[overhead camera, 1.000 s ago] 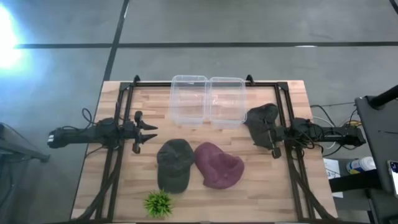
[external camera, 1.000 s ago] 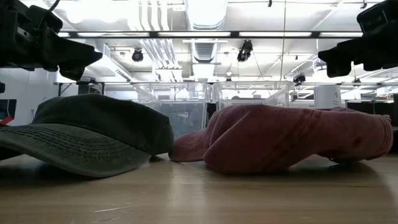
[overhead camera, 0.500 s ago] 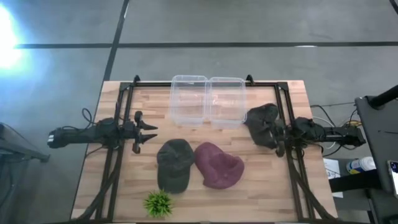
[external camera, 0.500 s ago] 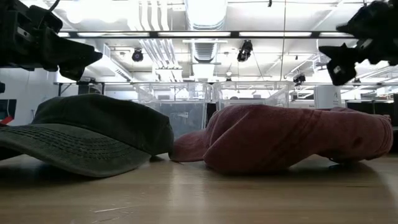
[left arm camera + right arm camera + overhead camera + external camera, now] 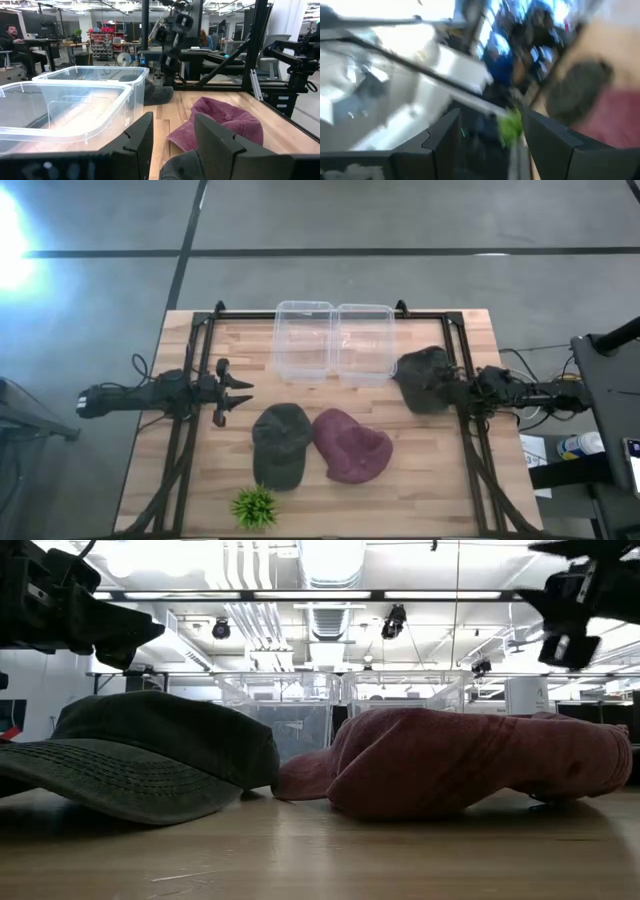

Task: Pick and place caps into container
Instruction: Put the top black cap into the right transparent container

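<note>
Three caps lie on the wooden table. One dark olive cap (image 5: 280, 442) (image 5: 150, 755) and the maroon cap (image 5: 350, 445) (image 5: 470, 760) (image 5: 220, 125) sit side by side in the middle, resting on their brims and open undersides. The second dark cap (image 5: 422, 378) (image 5: 157, 94) lies near the right edge, beside the clear bins. My right gripper (image 5: 452, 392) (image 5: 570, 625) (image 5: 490, 125) hovers open at that cap's right side, rolled on its wrist. My left gripper (image 5: 240, 392) (image 5: 172, 125) waits open over the table's left part.
Two clear plastic bins (image 5: 303, 340) (image 5: 365, 342) stand side by side at the far middle of the table. A small green spiky plant (image 5: 254, 506) sits at the near edge, left of centre. Black frame rails (image 5: 190, 430) run along both sides.
My right gripper has rolled about its wrist and risen a little, staying beside the right-hand dark cap. The caps have not moved.
</note>
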